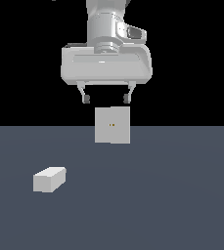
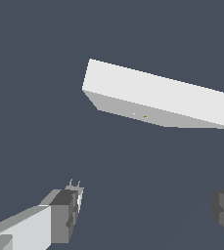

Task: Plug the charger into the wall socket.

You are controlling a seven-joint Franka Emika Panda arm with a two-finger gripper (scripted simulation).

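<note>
Charger (image 1: 49, 179) lies untouched at lower left on table (image 1: 172, 195), well apart from wall socket (image 1: 112, 125) at centre. Tool (image 1: 107, 99) hangs open, empty, above socket. We judge grasp and plugging both remain.

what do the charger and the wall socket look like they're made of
Charger: looks like plain matte plastic, pale grey-white, with no shine or markings. Wall socket: a similar flat matte pale grey plate, probably plastic, with two tiny yellowish dots at its centre that may be metal. Simulator renders leave this uncertain.

Gripper (image 1: 107, 99) pointing down, jaws spread, empty
</note>
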